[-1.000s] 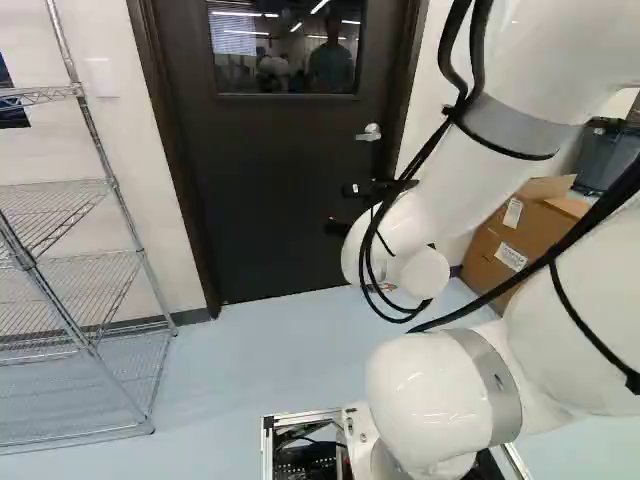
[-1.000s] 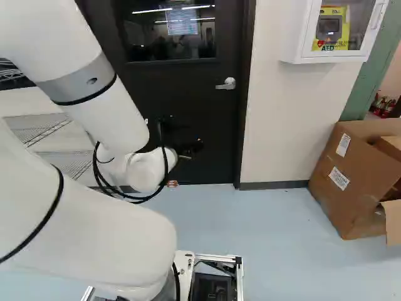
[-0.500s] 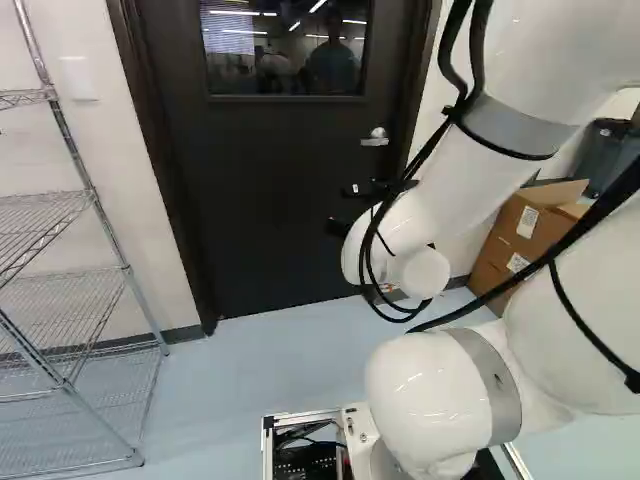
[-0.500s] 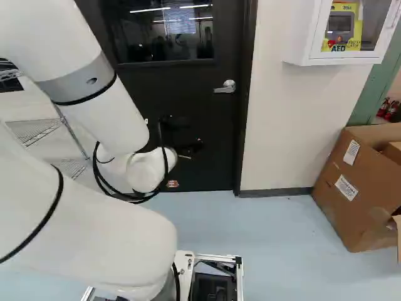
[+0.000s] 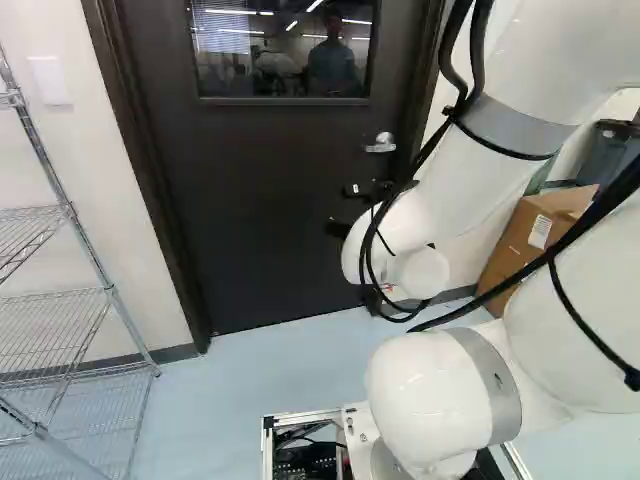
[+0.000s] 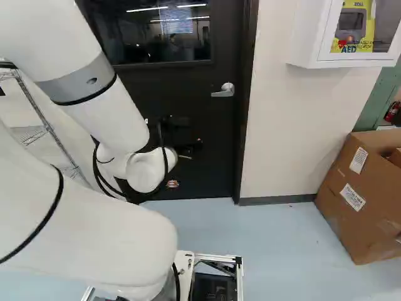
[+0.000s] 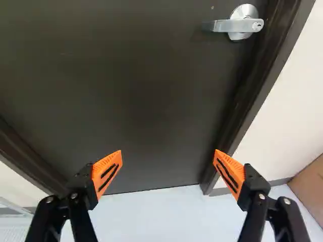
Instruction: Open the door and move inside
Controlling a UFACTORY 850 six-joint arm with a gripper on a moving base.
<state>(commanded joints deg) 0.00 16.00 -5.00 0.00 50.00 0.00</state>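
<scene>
In the left base view my gripper (image 5: 350,210) shows as dark parts beyond the arm's white wrist, low before the black door (image 5: 270,190). The door stands closed in its frame, a window in its upper half. Its silver lever handle (image 6: 223,90) is at the door's right edge in the right base view, higher than the gripper. From the wrist, the gripper (image 7: 168,160) has its orange-padded fingers spread wide with nothing between them. The lever handle (image 7: 239,24) lies well ahead of them, off toward the finger nearer the door frame, apart from both.
A wire shelf (image 5: 60,290) stands left of the door in the left base view. Right of it, in the right base view, are a pale wall (image 6: 282,125), a white AED cabinet (image 6: 307,37) and a cardboard box (image 6: 357,200) on the floor.
The base has moved nearer the door with a slight turn; shelf and box have shifted outward in the base views. Against its lowest joint the arm has stayed the same.
</scene>
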